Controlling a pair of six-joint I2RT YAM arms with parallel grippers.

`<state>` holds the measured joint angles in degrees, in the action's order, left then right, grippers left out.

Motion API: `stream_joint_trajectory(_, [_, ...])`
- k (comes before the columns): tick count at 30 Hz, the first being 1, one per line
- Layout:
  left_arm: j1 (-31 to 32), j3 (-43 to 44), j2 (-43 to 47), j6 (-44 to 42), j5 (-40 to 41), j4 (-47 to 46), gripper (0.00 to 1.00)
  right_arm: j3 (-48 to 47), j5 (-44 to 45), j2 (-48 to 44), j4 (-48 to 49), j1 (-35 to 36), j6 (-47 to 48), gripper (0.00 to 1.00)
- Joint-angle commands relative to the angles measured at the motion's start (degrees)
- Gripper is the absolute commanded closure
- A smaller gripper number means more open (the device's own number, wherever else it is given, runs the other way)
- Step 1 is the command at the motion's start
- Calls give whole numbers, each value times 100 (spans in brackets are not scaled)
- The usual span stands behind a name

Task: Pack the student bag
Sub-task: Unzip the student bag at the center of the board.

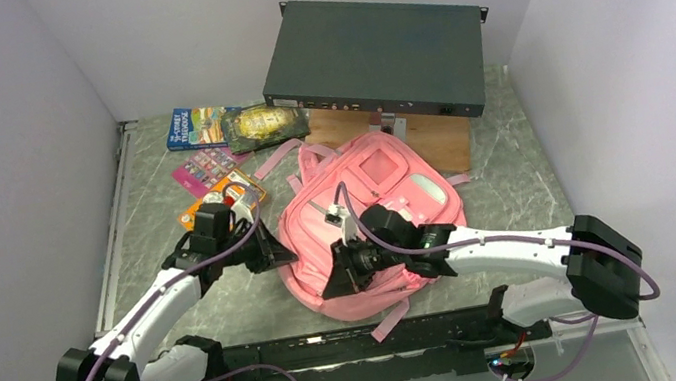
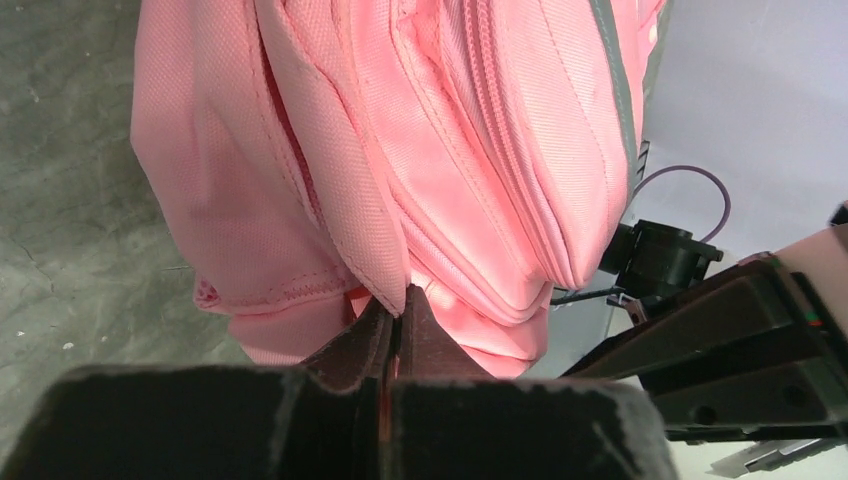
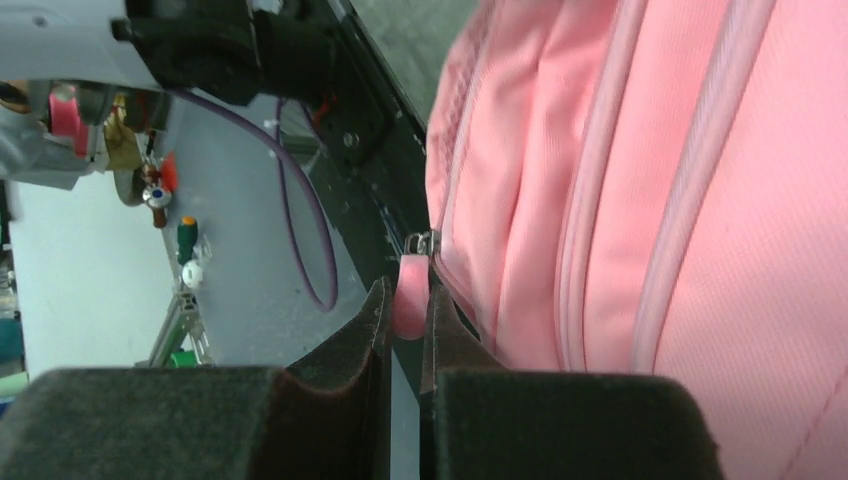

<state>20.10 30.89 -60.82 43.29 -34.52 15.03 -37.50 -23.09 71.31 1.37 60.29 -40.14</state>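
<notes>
Your rig's pretty much two-tone. The left arm [image 1: 145,315] and right arm [image 1: 509,248] both have white link tubes, with chunky black joint housings [image 1: 608,263] at the end farthest from the pincer. A thin purple cable [image 1: 342,190] runs along the outside of each arm and loops up just behind the pincer. Your left gripper [image 2: 397,310] and right gripper [image 3: 405,300] match: matte black wedge fingers [image 3: 350,345] tapering to thin tips, on a rough-textured black block.

left tool [image 2: 397,312] pinched, right tool [image 3: 406,300] clamped
</notes>
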Motion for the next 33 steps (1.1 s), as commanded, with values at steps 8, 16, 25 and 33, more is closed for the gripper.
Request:
stream_joint_trajectory(8, [158,-289,1309,-595,751,368,52,98,-155,-710,1144,-380,-235,100])
stream_joint_trajectory(16, [700,28,2363,-993,1771,849,26,-166,-118,-584,892,-421,-188,100])
stream_joint_trajectory(25, [2628,-517,3625,-2768,2441,-876,31,-459,-519,-479,575,-548,-111,100])
stream_joint_trajectory(33, [3912,358,2129,-4500,2776,-159,44,-313,-845,-605,944,-669,-521,100])
